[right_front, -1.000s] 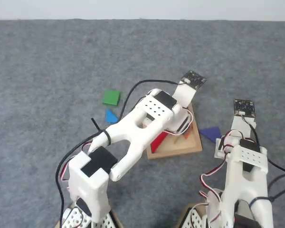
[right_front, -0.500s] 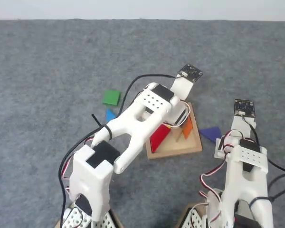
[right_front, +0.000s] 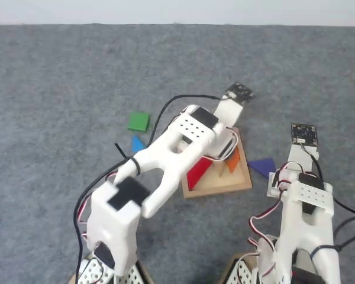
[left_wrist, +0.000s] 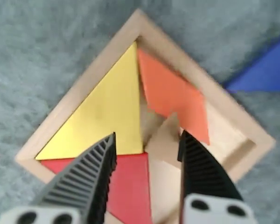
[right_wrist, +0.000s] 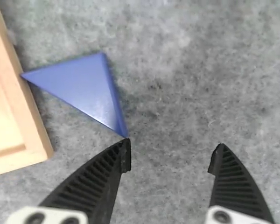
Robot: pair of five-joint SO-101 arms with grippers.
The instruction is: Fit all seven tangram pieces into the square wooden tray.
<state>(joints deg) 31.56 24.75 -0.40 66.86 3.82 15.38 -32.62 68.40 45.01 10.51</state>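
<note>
The square wooden tray (right_front: 220,187) lies mid-table under my left arm. In the left wrist view the tray (left_wrist: 79,85) holds a yellow triangle (left_wrist: 105,112), an orange piece (left_wrist: 172,93) and a red piece (left_wrist: 128,186). My left gripper (left_wrist: 148,137) hangs open and empty above them. A dark blue triangle (right_wrist: 81,86) lies on the carpet, touching the tray's outer rim (right_wrist: 18,116). My right gripper (right_wrist: 172,145) is open just beside it, holding nothing. A green square (right_front: 138,122) and a small blue triangle (right_front: 137,144) lie left of the tray.
Grey carpet covers the whole table. The left arm (right_front: 165,165) stretches diagonally over the tray's far-left side and hides part of it. The right arm (right_front: 300,198) stands at the tray's right, close to the dark blue triangle (right_front: 262,165).
The left arm's wrist has drawn away from the tray toward the far left, uncovering more of the red and orange pieces. The right arm has stayed still.
</note>
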